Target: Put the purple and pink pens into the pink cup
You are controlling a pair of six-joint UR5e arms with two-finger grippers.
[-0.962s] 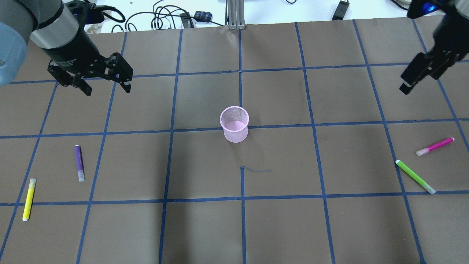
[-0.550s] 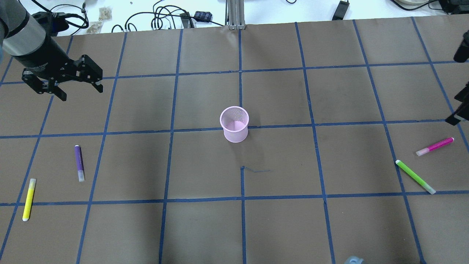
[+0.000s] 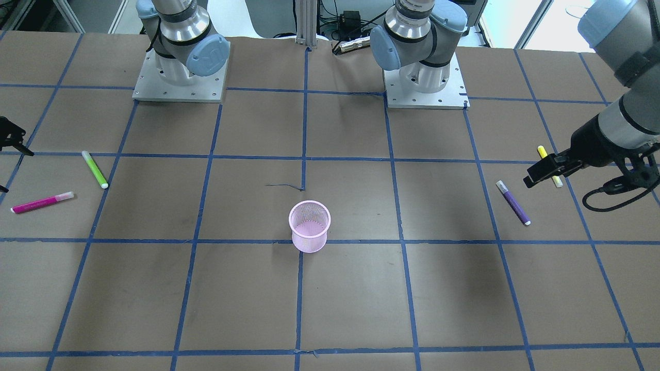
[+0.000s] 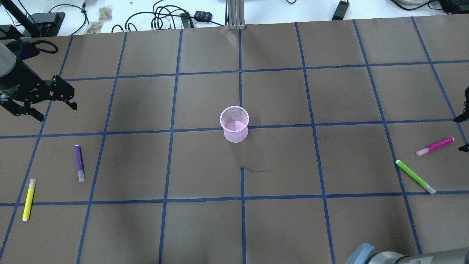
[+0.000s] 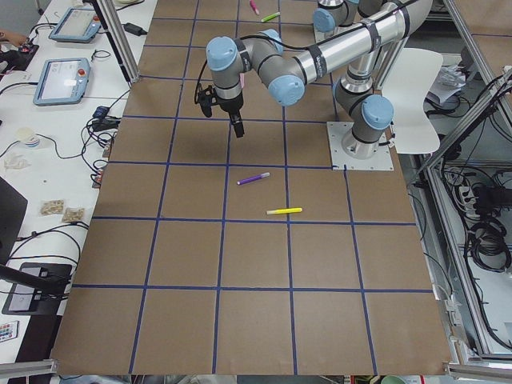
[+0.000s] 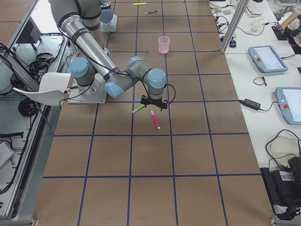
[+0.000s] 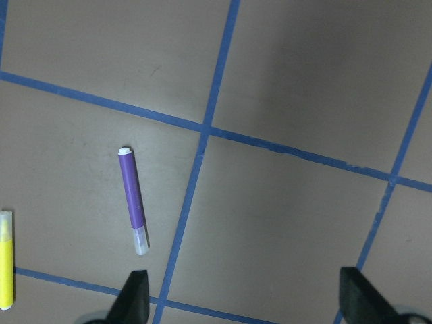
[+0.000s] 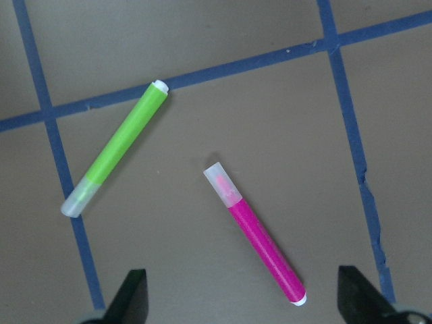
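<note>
The pink mesh cup stands upright at the table's middle, also in the front view. The purple pen lies on the left side and shows in the left wrist view. The pink pen lies at the far right and shows in the right wrist view. My left gripper is open and empty, above the table beyond the purple pen. My right gripper is open and empty at the view's right edge, over the pink pen.
A yellow pen lies near the purple one, toward the left front. A green pen lies beside the pink one, also in the right wrist view. Cables and small devices lie beyond the table's far edge.
Both arms have swung outward and lower. The left gripper moved left toward the purple pen. The right gripper moved to the right edge over the pink pen. No pen moved.
</note>
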